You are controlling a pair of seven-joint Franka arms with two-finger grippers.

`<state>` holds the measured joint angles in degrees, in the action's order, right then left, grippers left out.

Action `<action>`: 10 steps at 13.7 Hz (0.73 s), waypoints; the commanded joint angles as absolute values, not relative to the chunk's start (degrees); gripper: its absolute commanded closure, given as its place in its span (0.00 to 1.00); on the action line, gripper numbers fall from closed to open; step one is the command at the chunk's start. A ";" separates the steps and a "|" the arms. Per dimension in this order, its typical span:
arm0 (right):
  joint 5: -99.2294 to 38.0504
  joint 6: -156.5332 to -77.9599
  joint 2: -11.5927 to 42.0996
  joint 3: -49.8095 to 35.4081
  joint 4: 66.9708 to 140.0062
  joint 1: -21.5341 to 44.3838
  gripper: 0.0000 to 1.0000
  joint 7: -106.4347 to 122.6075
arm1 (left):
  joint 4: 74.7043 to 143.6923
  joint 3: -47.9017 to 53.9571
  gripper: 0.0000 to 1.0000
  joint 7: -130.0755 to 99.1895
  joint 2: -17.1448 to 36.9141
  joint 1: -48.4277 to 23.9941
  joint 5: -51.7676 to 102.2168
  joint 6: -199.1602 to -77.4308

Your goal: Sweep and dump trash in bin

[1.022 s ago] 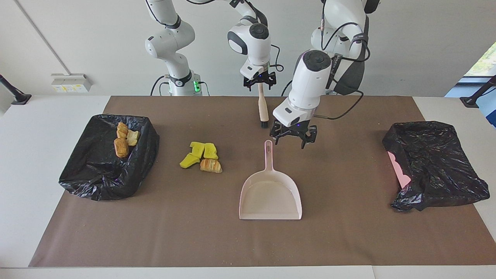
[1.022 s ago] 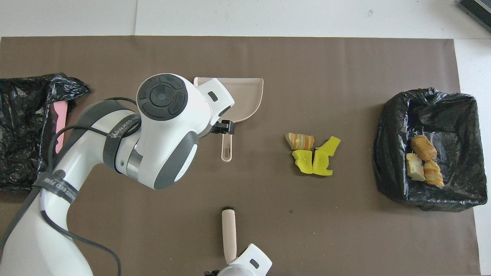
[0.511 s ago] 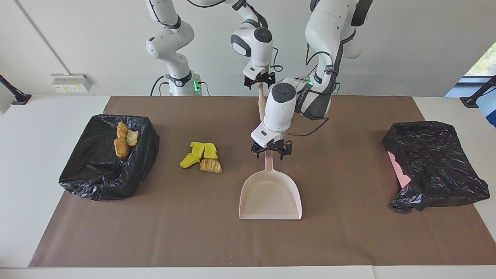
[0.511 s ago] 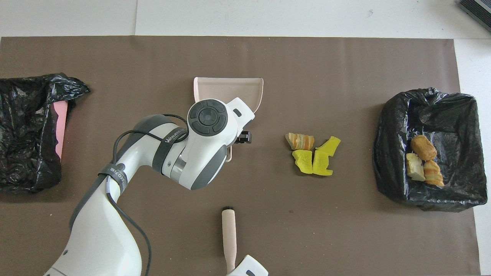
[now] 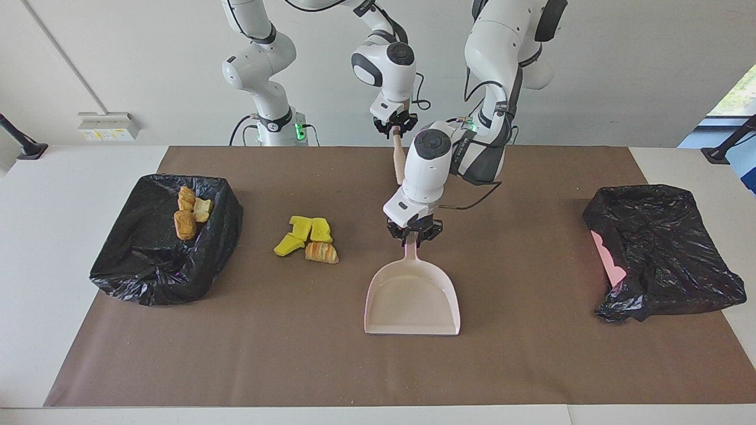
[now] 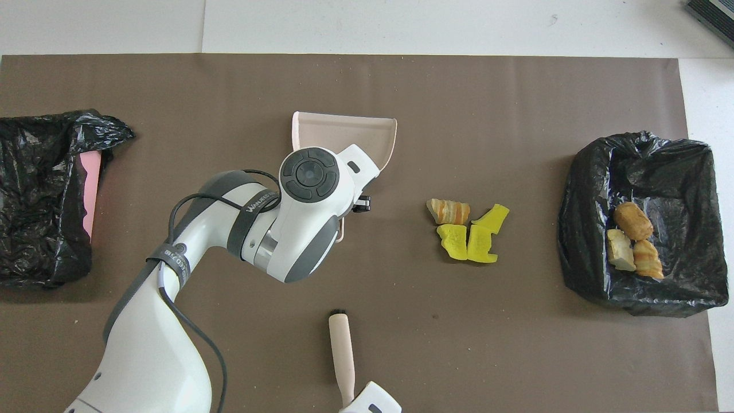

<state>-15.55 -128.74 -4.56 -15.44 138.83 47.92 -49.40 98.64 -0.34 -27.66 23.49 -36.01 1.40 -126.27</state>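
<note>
The loose trash is lying on the mat beside the left gripper, which has just clamped onto the dustpan handle; the right gripper has likewise closed on the brush, so sweeping looks imminent.

In the overhead view the left arm covers the dustpan's handle and the pan's 6 o'clock part, and the left gripper itself is hidden under the wrist. The brush's handle end and the right gripper run under the bottom edge at 6 o'clock. The pink bin at 9 o'clock is mostly buried in its black bag, cut by the edge.
</note>
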 commanded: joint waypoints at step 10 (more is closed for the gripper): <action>-12.83 -114.99 -17.38 -14.85 138.96 35.89 1.00 -44.15 | 99.58 -1.41 1.00 23.59 15.91 -31.20 0.26 -111.27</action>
<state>-13.63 -120.02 -10.91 -14.57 138.07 40.49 -48.02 98.45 -1.63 15.57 16.72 -31.15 1.16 -111.69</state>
